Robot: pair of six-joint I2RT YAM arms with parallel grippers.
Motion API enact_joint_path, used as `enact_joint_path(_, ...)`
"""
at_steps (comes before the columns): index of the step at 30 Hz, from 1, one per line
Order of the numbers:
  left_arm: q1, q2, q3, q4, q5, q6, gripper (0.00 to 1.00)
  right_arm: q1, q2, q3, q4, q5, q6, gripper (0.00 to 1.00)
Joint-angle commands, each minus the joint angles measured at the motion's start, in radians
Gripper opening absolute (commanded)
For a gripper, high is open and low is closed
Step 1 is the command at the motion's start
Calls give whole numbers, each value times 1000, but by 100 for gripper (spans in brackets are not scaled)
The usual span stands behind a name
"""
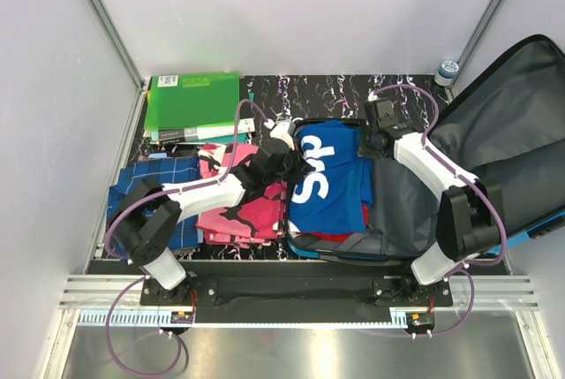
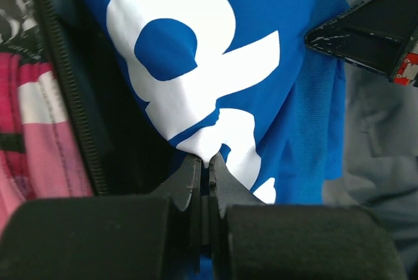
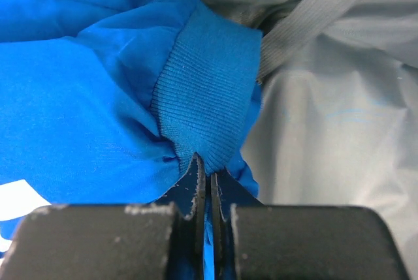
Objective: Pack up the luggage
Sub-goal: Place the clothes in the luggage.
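Luggage (image 1: 508,123) lies open across the centre and right of the top view. Its shell sits on the black marbled table (image 1: 335,87) between the two arms. Its grey-lined lid is thrown back and tilted up toward the upper right corner. A blue shirt (image 1: 331,180) with large white lettering is spread inside the shell, covering its left half; bare grey lining shows to its right. Left gripper (image 1: 284,139) sits at the shell's upper left edge. In the left wrist view its (image 2: 204,162) jaws are pressed together on a fold of the blue shirt (image 2: 287,45) where the white print runs down to the tips. The shell's black zipper (image 2: 65,84) runs down the left of that frame, with a pink garment (image 2: 39,136) outside it. Right gripper (image 1: 371,140) is at the shirt's upper right corner. In the right wrist view it (image 3: 204,162) is clamped tight on the ribbed blue band of the shirt (image 3: 78,97), with grey lining to the right and a grey webbing strap (image 3: 313,12) crossing the upper right. Left of the luggage in the top view, the pink garment (image 1: 234,211) lies folded flat. A blue plaid cloth (image 1: 163,176) lies further left. Green folders (image 1: 194,103) are stacked at upper left, just beyond the clothes. A small round item (image 1: 448,68) stands at the upper right, too small to identify.
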Motion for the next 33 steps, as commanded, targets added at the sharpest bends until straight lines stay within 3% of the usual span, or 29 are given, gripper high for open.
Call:
enact_joint_path(1,19,29,15,-18,-75,24,11,-18,44,49,77,21,-24,0)
enact_joint_path(5,38,39,24,-38,-73,52,38,-18,65,62,73,38,-25,2)
enact_joint_path(6,38,41,35,-53,-60,61,47,-18,63,66,65,37,-25,11)
enact_joint_path(7,38,41,43,-65,-54,76,54,-18,54,76,52,26,-25,41)
enact_joint_path(8,38,27,52,-84,-48,82,66,-18,43,82,27,21,-25,54)
enact_joint_path(10,38,3,55,-95,-37,104,73,-18,-3,87,9,6,-24,79)
enact_joint_path(11,38,-32,60,-113,-40,113,78,-18,-23,87,-4,0,-21,82)
enact_joint_path(15,38,-124,89,-196,-100,191,85,-16,-135,78,-22,-54,19,84)
enact_joint_path(17,42,-169,86,-243,-153,211,89,-15,-167,52,-2,-158,35,84)
enact_joint_path(20,90,-246,49,-265,-128,217,95,7,-192,3,51,-256,62,84)
enact_joint_path(24,193,-322,-31,-274,-79,211,97,53,-129,-28,102,-304,87,84)
enact_joint_path(28,324,-402,-142,-268,-4,223,98,138,-35,-23,119,-275,99,84)
enact_joint_path(33,427,-503,-239,-279,24,227,99,151,89,-42,143,-234,139,84)
